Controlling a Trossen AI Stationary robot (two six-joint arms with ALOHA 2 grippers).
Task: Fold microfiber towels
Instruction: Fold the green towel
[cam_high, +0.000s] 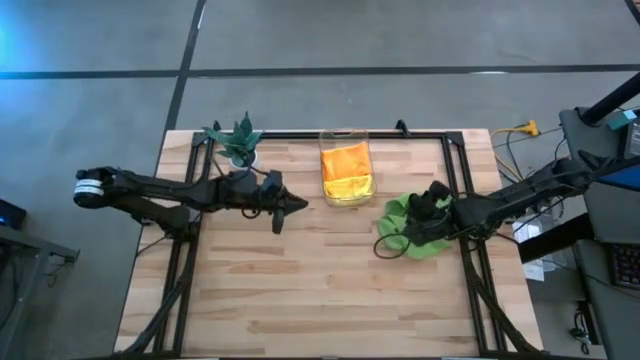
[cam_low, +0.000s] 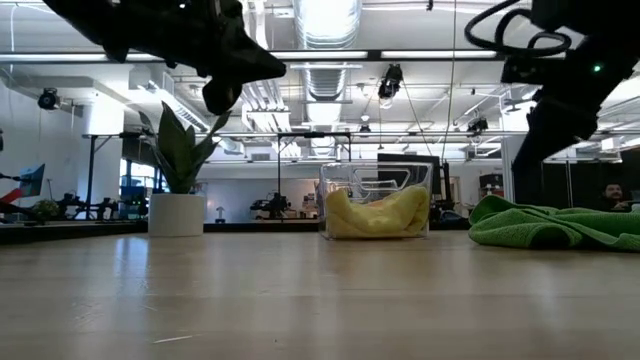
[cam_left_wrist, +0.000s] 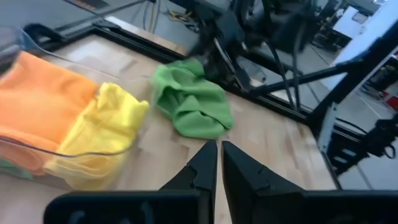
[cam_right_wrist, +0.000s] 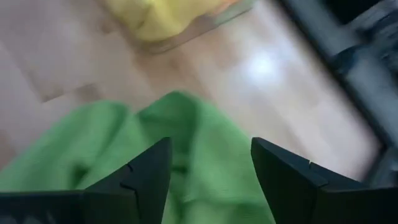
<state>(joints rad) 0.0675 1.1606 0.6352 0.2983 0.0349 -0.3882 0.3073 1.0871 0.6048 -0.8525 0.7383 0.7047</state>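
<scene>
Surveying from overhead: the lime green towel (cam_high: 412, 228) lies crumpled on the right side of the counter (cam_high: 320, 290), with the right hand (cam_high: 432, 205) directly over it; likely set there so it can be spread and folded on open wood.
Overhead, bin: the clear bin (cam_high: 346, 168) stands at the far centre, holding the orange towel (cam_high: 345, 157) on its far side and the yellow towel (cam_high: 350, 187) on its near side, seemingly stock waiting its turn.
Overhead, left arm: the left hand (cam_high: 288, 205) hangs left of centre, just left of the bin, idle; the potted plant (cam_high: 238, 140) stands far left, behind that arm.
Low view, heap: the green towel (cam_low: 550, 225) rests flat on the counter at the right, the right arm dark above it; the bin (cam_low: 377, 203) and white plant pot (cam_low: 176, 213) stand farther back.
Left wrist view: left hand (cam_left_wrist: 219, 163) has its fingers pressed together, holding nothing; green towel (cam_left_wrist: 193, 102) beyond them, bin with yellow towel (cam_left_wrist: 102, 134) beside.
Right wrist view: right hand (cam_right_wrist: 211, 171) half open, fingers apart over the green towel (cam_right_wrist: 186, 155), gripping none of it.
Obstacles: bin sits close to the heap and may crowd spreading; plant looks out of the way.
</scene>
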